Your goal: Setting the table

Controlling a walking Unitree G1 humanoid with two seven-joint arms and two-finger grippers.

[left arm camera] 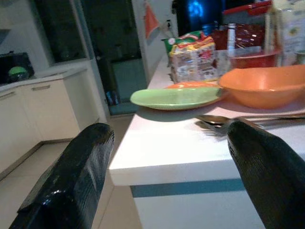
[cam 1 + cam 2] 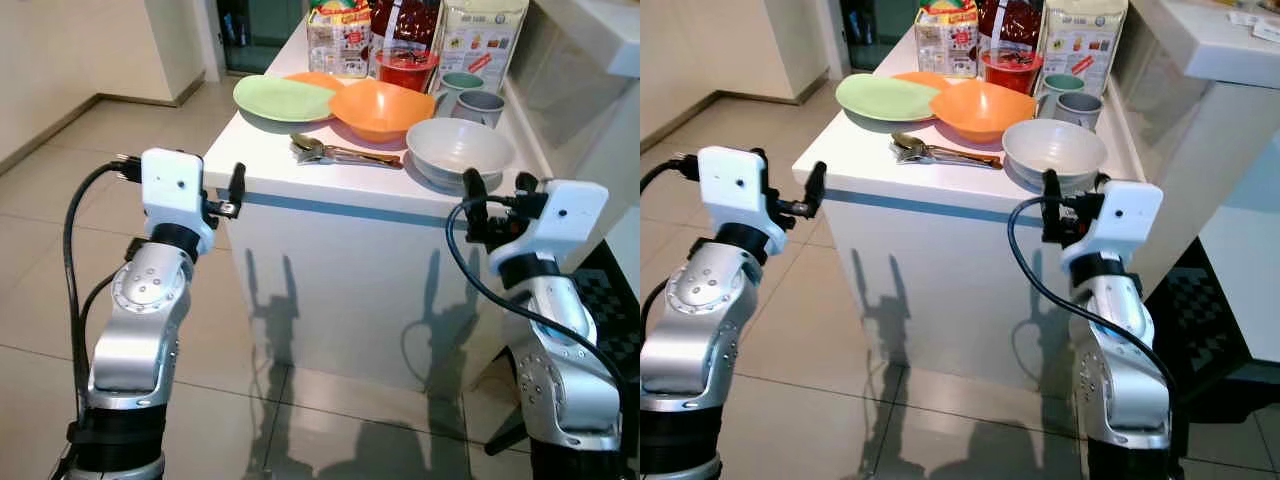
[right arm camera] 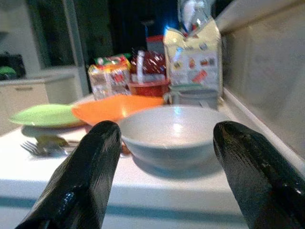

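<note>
Facing white bowl (image 3: 171, 133), right hand (image 3: 167, 191) apart, left hand (image 1: 167, 186) apart near cutlery (image 1: 228, 121)

Glossy beige tiled floor (image 2: 300, 420); white counter (image 2: 330, 260) with a blue stripe; cream cabinets (image 1: 43, 109) beyond.

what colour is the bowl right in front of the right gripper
Pale grey-white bowl; it shows best in the right wrist view.

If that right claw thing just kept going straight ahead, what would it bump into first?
Most likely the white bowl near the counter's edge: the right end effector points straight at it with fingers open. Depth is hard to judge.
</note>
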